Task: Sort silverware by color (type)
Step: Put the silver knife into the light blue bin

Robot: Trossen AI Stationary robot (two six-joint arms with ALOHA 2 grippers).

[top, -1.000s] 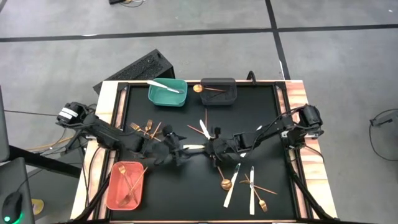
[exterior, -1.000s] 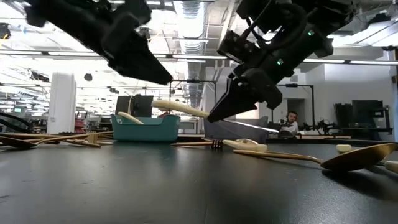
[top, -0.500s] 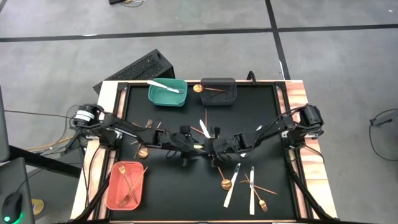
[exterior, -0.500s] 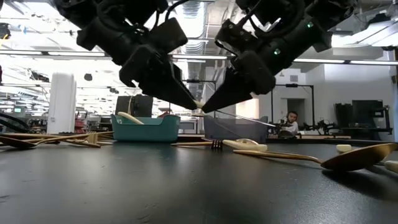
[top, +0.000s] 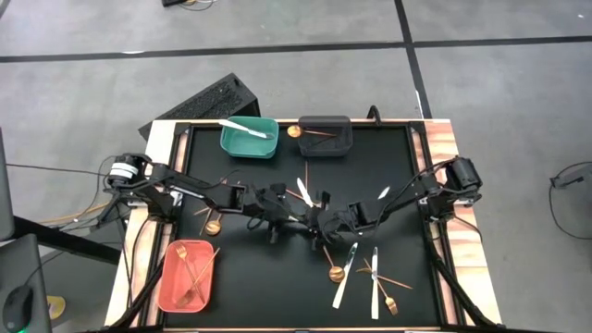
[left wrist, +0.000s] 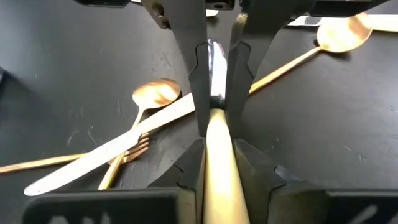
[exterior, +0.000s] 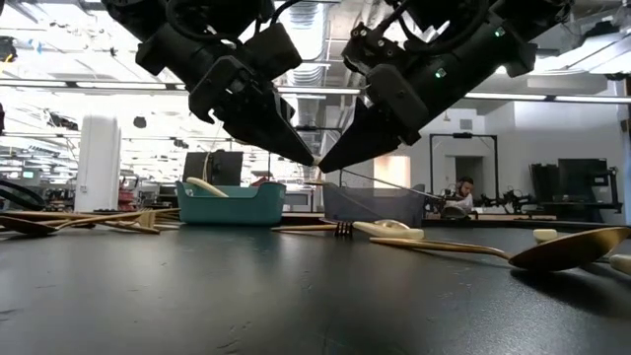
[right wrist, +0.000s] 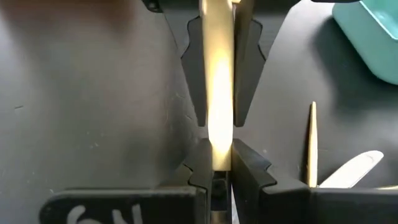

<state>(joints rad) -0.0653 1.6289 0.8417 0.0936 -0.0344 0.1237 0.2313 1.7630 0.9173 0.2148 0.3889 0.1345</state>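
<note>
- Your left claw is pressed onto one end of a metal knife with a cream handle. Your right claw pinches it near the middle, tip to tip with the left.
- The knife hangs in the air over the middle of the black table, clear of the gold forks and spoons lying below.
- Expect it to be smooth and stiff (metal doesn't twist easily), so grip across the flat faces near the handle, firmly.
- The teal rectangular bin at the far edge already holds a white knife, so it is probably the destination.
</note>
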